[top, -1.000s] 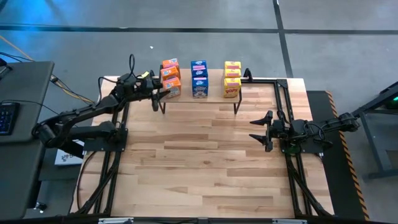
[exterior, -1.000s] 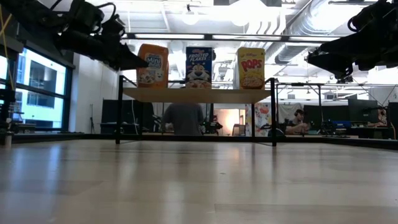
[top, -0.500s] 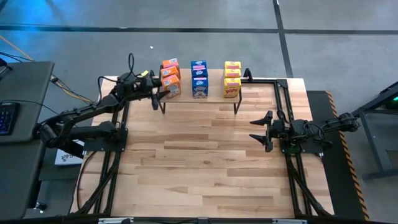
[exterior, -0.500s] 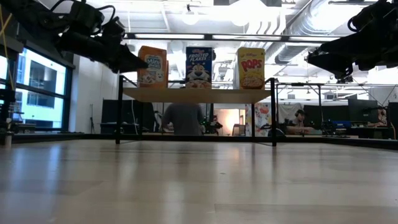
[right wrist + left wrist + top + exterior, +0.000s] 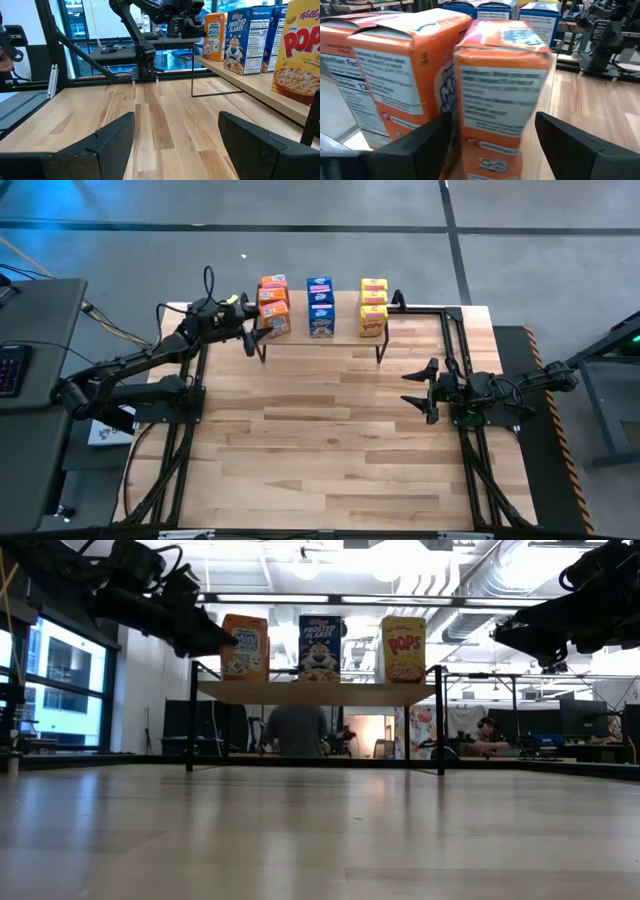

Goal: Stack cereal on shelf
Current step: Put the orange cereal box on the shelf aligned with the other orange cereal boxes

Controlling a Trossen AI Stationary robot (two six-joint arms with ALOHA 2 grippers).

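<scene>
The left gripper (image 5: pixel 490 145) is at the shelf's orange end, its two dark fingers (image 5: pixel 415 147) spread to either side of the nearest orange box (image 5: pixel 502 95) with visible clearance on both sides; the box stands on the shelf (image 5: pixel 320 335) and is not clamped. Judged step: release of a placed box. The next move calls for a straight withdrawal away from the box, keeping both fingers clear of the cardboard so the box is not dragged or tipped.

Just beside that box, on one flank of the gripper, stands a second orange box (image 5: pixel 395 75); the two look close or touching. Both are rectangular cartons of thin, matte printed cardboard with folded top flaps, light and easily dented. Beyond them, farther from the gripper, are the blue boxes (image 5: pixel 320 305) and then the yellow boxes (image 5: pixel 373 305), each colour in its own row. The shelf is a flat, light-wood board on thin black metal legs.

The right gripper (image 5: pixel 408 388) waits well apart over the smooth wood-grain table (image 5: pixel 320 460), jaws open and holding nothing. No loose boxes show on the table, so stacking appears nearly complete
</scene>
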